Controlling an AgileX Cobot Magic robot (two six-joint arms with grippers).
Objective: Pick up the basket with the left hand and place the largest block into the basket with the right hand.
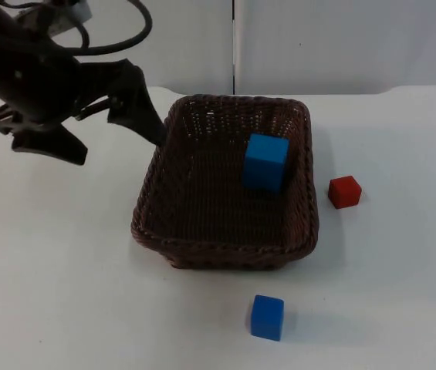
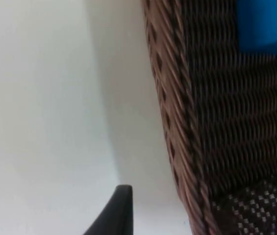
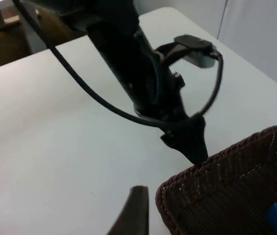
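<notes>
Judging by how things lie, the placing is done and what you have in hand is the left arm's hold on the basket (image 1: pixel 225 250). The basket sits flat on the white table (image 1: pixel 63 293), and the largest blue block (image 1: pixel 265 162) stands inside it, close to its right wall and toward its far end; the left wrist view catches that block over the woven wall.

Your left gripper (image 1: pixel 106 127) is at the basket's left rim near the far corner. It is spread wide and has nothing clamped. One finger (image 1: pixel 144 116) reaches the outer side of the rim, and the other is well out from the basket over bare table. In the right wrist view that fingertip (image 3: pixel 189 144) touches the rim's long left side.

If you mean to lift, bring one finger inside the wall and one outside before you close, bite well down on the rim, and raise slowly and level. The block's weight sits on the far side from your grip, so I expect the basket to tip toward its right wall.

Your right gripper (image 3: pixel 133 215) waits above the table off the basket's near left corner. I cannot tell how far open it is.

Keep clear of the red block (image 1: pixel 345 191) just beside the basket's right wall and the small blue block (image 1: pixel 267 317) off its near wall.
</notes>
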